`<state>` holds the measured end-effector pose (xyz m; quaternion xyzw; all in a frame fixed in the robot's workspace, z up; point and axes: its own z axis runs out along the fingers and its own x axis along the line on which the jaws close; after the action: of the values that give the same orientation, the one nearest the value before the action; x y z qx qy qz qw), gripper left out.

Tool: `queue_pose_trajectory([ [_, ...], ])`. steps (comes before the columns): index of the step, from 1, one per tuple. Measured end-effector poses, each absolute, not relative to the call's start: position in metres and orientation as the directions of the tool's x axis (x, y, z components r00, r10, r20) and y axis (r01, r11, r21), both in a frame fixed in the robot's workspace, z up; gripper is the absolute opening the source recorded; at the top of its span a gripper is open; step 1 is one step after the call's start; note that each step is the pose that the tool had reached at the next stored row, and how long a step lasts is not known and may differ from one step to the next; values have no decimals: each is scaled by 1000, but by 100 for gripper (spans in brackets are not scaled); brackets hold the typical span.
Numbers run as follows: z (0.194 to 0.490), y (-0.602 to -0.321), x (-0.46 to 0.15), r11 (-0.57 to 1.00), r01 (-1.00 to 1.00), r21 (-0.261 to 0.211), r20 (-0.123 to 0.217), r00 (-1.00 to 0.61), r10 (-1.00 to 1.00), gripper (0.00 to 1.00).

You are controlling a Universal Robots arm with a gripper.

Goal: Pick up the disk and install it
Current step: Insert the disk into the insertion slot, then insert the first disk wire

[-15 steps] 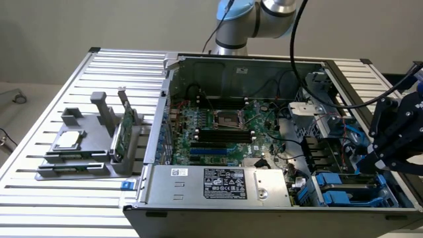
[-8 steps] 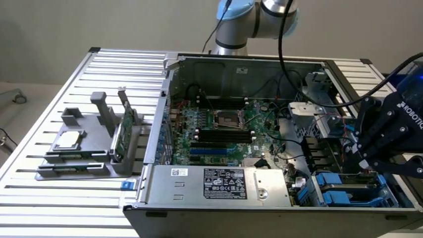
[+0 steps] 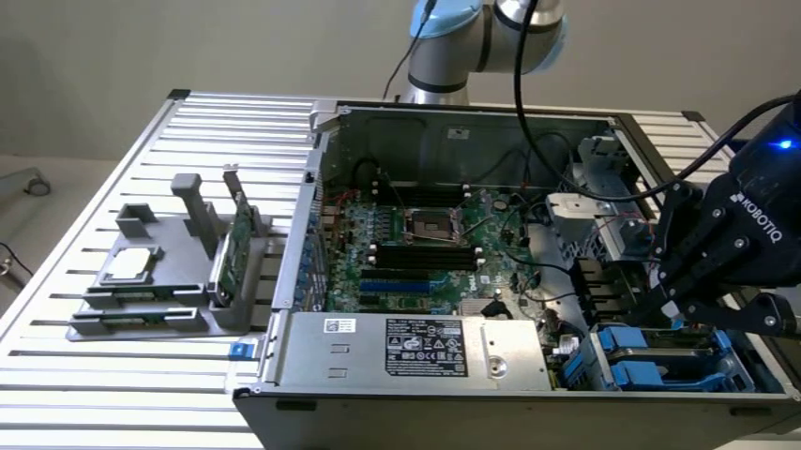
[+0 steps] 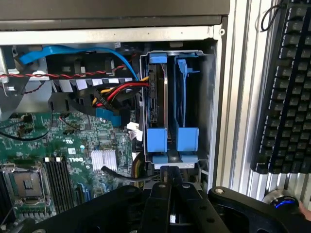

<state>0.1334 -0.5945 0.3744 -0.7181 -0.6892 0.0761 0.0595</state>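
The disk [image 4: 159, 94] stands on edge in one slot of the metal drive cage [image 4: 210, 97], inside the open computer case, held in its blue carrier frame [image 4: 156, 138]. A second blue carrier [image 4: 187, 136] sits in the slot beside it. My gripper [image 4: 170, 174] is shut, with nothing between its fingers, and its tips are right at the blue ends of the carriers. In the exterior view my gripper [image 3: 672, 317] hangs over the blue carriers [image 3: 644, 361] at the case's front corner, on the exterior view's right.
Red, yellow and blue cables [image 4: 116, 90] run beside the cage. The motherboard [image 3: 414, 244] and the power supply [image 3: 414, 347] fill the case. A grey fixture [image 3: 138, 309] holds a small chip [image 3: 131, 267] and a green card [image 3: 235, 248]. A keyboard [image 4: 286, 87] lies outside the case.
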Motion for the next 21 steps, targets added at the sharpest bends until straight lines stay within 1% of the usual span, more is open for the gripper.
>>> queue_pose_trajectory([
  [15,374,-594,133,-37,981,-189,-28,33,999,11],
  [21,374,-578,133,-37,982,-184,-28,33,999,11],
])
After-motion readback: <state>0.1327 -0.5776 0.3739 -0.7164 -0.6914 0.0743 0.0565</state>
